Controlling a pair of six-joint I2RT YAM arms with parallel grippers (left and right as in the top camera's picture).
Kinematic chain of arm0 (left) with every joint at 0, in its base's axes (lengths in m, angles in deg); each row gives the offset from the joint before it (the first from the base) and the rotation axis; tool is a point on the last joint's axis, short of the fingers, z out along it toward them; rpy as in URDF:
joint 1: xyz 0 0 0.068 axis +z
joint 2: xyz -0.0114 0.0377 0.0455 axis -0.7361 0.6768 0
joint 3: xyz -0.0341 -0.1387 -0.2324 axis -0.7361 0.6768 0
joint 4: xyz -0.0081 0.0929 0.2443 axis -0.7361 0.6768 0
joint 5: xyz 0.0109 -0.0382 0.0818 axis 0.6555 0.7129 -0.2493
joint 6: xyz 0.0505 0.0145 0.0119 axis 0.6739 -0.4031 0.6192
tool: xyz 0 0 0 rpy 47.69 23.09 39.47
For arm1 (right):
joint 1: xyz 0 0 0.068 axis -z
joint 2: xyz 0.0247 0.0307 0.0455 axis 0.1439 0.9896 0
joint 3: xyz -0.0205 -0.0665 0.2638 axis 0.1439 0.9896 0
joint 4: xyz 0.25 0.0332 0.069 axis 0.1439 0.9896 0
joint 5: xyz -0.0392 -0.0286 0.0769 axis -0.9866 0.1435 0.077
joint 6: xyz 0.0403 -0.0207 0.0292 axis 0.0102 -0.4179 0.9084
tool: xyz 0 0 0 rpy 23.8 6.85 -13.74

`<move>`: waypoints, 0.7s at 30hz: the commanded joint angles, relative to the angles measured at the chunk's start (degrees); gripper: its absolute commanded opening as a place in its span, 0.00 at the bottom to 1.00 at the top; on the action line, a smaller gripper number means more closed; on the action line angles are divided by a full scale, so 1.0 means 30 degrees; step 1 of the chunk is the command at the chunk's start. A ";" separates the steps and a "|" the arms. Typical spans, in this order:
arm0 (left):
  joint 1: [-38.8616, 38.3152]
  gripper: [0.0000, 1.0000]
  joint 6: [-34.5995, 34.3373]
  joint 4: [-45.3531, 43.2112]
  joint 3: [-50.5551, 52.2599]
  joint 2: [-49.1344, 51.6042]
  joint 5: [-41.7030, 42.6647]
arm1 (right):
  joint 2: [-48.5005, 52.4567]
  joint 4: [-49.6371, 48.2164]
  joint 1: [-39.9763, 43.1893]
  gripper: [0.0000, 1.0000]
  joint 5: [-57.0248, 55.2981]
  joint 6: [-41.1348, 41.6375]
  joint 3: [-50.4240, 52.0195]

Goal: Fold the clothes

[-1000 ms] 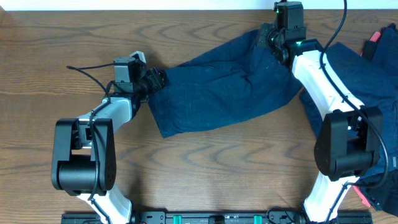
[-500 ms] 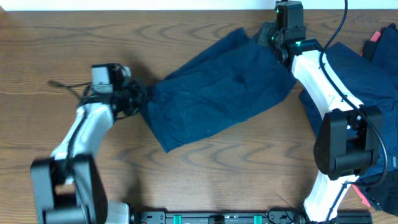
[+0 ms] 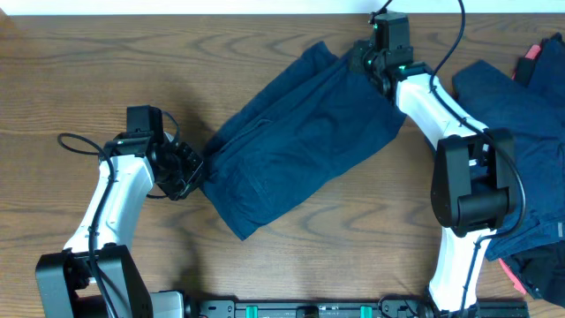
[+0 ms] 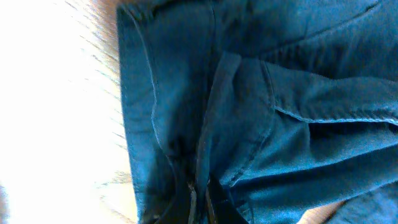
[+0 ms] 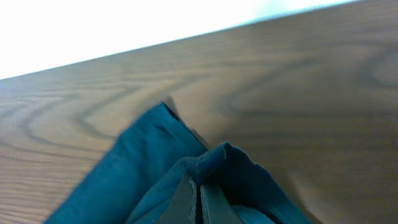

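Note:
A dark blue garment (image 3: 296, 146) lies spread diagonally across the middle of the wooden table. My left gripper (image 3: 196, 168) is shut on its lower left edge; the left wrist view shows the jaws (image 4: 200, 198) pinched on a fold of the blue cloth (image 4: 273, 93). My right gripper (image 3: 364, 62) is shut on the garment's upper right corner near the far table edge; the right wrist view shows the jaws (image 5: 198, 196) closed on a bunched tip of the cloth (image 5: 155, 162).
More dark blue clothes (image 3: 521, 132) are heaped at the right side of the table, with a red item (image 3: 532, 50) at the far right edge. The far table edge (image 3: 221, 16) runs close behind the right gripper.
My left gripper has pulled its edge of the garment left and toward the near side. My right gripper has shifted slightly left. The garment has turned to a steeper diagonal.

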 commanded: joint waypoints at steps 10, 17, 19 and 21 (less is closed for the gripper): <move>0.0160 0.06 -0.2783 0.0007 0.0240 0.0146 -0.6776 | 0.0605 -0.3045 -0.0605 0.01 -0.1224 -0.0554 -0.0102; 0.0160 0.06 -0.3104 0.0007 0.1013 0.0255 -0.6812 | 0.2368 -0.4911 -0.1246 0.01 -0.0838 -0.0554 -0.0102; 0.0160 0.06 -0.3104 0.0087 0.1107 0.0255 -0.6812 | 0.2987 -0.5967 -0.1472 0.01 -0.0175 -0.0546 -0.0109; 0.0160 0.06 -0.3096 0.0080 0.1158 0.0255 -0.6819 | 0.3497 -0.6681 -0.1639 0.04 0.0262 -0.0539 -0.0109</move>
